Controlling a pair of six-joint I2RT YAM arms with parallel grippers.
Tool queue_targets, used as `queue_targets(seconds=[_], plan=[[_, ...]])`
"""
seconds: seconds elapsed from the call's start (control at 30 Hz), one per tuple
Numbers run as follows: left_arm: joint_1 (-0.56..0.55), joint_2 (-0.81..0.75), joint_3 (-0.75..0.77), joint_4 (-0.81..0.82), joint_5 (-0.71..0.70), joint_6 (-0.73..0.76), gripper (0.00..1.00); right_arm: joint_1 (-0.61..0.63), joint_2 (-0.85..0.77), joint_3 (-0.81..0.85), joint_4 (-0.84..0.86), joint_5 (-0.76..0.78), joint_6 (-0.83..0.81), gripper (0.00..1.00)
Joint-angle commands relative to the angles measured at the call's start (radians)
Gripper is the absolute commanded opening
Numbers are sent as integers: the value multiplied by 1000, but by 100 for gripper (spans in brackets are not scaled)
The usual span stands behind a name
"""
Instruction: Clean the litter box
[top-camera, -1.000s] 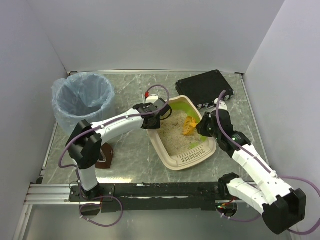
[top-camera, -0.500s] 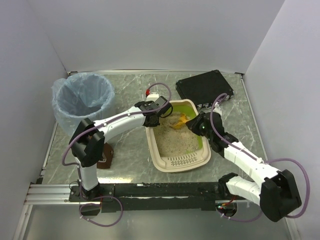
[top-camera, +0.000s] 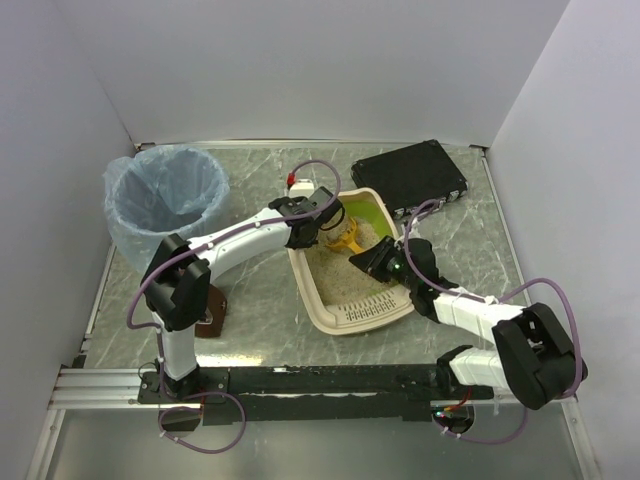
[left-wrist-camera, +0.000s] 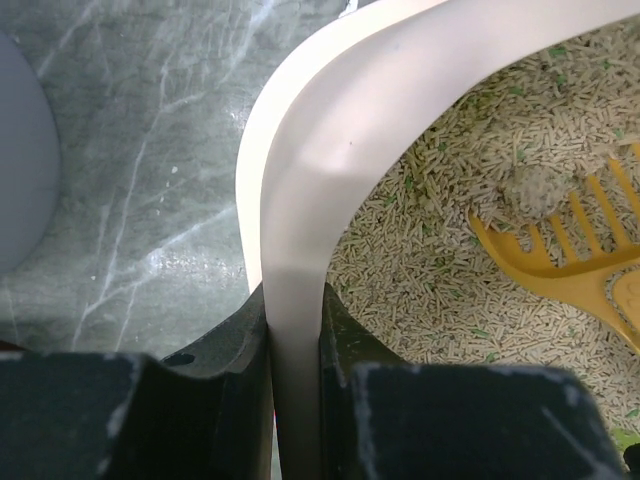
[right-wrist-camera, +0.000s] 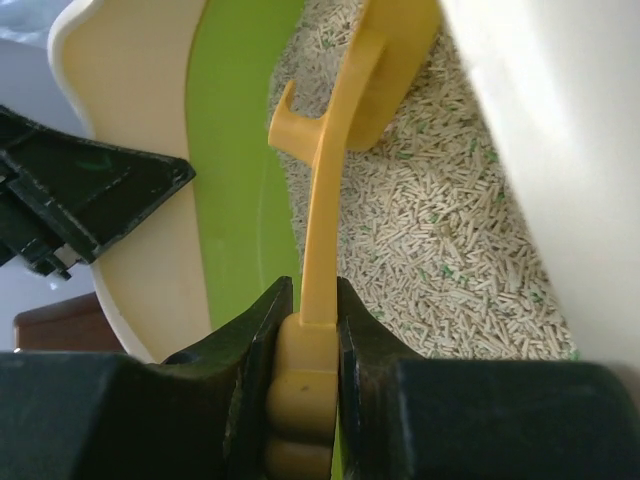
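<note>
Both arms work at the litter box in the middle of the bench.

The litter box (top-camera: 308, 290) lies skewed at the centre of the marbled bench (top-camera: 255, 290). Its slotted end points toward 5 o'clock and its green inner wall toward 1 o'clock, with pale litter (top-camera: 350, 280) inside. The left tool (top-camera: 318, 224) sits on the box's rim at its 11 o'clock corner. The right tool (top-camera: 372, 260) reaches in from 4 o'clock, low over the litter, with a yellow scoop (top-camera: 345, 240) held by its handle, its head near the far end. A round bin (top-camera: 120, 190) lined with a blue bag stands at 10 o'clock. A black case (top-camera: 408, 175) lies at 1 o'clock just beyond the box, and a small brown object (top-camera: 210, 312) lies at 8 o'clock.
</note>
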Motion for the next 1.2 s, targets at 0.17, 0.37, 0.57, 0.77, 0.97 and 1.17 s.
queue_targets(seconds=[0.17,0.37,0.57,0.77,0.97,1.17], plan=[[6,-36,116,86,-149,-4,1,-12,-86,-130,182,-39,89,0],[45,-68,54,114,-149,-14,1,-51,-180,-178,177,-47,122,0],[54,-70,44,123,-163,-1,1,-113,-152,-248,377,-142,212,0],[77,-88,36,155,-146,24,1,-145,-140,-271,542,-255,287,0],[107,-142,-9,219,-142,76,1,-191,-212,-261,553,-341,293,0],[112,-195,-48,305,-165,133,1,-239,-387,-244,358,-337,237,0]])
